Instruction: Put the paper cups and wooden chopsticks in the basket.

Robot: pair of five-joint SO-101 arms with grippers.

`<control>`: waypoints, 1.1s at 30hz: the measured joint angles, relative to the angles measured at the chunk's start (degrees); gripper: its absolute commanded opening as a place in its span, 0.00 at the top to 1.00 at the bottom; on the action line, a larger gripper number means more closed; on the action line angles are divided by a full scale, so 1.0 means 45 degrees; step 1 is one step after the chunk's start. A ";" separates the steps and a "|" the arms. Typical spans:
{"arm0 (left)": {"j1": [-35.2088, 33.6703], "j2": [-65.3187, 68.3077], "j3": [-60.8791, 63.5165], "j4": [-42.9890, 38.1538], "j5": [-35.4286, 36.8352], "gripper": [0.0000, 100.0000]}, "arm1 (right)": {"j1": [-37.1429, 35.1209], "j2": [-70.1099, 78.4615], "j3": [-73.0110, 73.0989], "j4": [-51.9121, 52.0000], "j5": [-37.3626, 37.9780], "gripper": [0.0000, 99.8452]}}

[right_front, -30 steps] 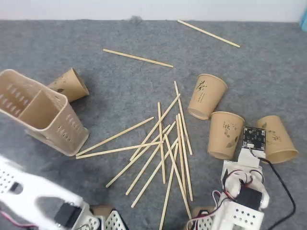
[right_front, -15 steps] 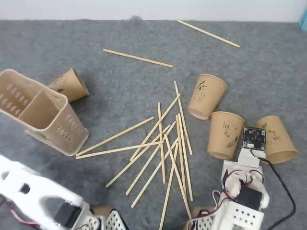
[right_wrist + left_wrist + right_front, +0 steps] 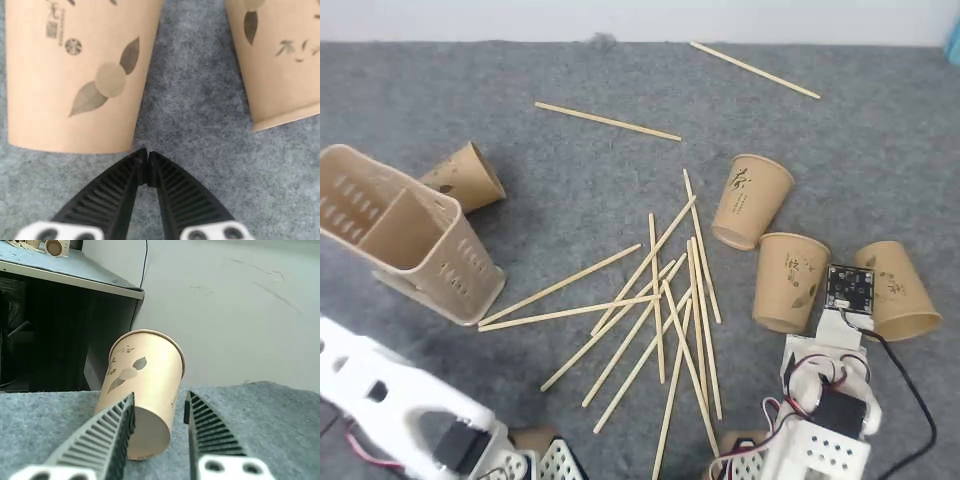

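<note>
Paper cups [image 3: 75, 75] lie tipped just past your right gripper [image 3: 148, 167], its tips pressed together, another cup [image 3: 145, 375] lies before your spread left gripper [image 3: 160, 397], chopsticks [image 3: 657, 300] scatter across the mat [image 3: 570, 180], and the basket [image 3: 460, 260] lies farther left

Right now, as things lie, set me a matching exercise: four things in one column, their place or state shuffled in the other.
1 basket
2 left gripper
3 right gripper
4 chopstick pile

A shut, pointing at the gap between two paper cups
B on the table's left side
C open, facing a lone cup
D mid-table

Pairs: 1-B, 2-C, 3-A, 4-D.
</note>
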State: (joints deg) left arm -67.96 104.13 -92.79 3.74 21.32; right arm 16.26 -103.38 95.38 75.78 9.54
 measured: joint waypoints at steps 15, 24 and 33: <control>0.0488 -0.5353 -0.0215 1.1546 0.0000 0.85 | 0.0000 0.0000 0.0000 0.0000 0.0000 0.99; 0.1582 -1.0432 -0.0254 1.8559 -0.0020 0.85 | 0.0000 0.0000 0.0000 0.0000 0.0000 0.99; 0.2129 -1.5238 -0.0274 2.1099 -0.0020 0.93 | 0.0000 0.0000 0.0000 0.0000 0.0000 0.99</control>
State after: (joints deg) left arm -58.37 35.56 -94.02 98.68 21.23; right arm 16.26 -103.38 95.38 75.78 9.54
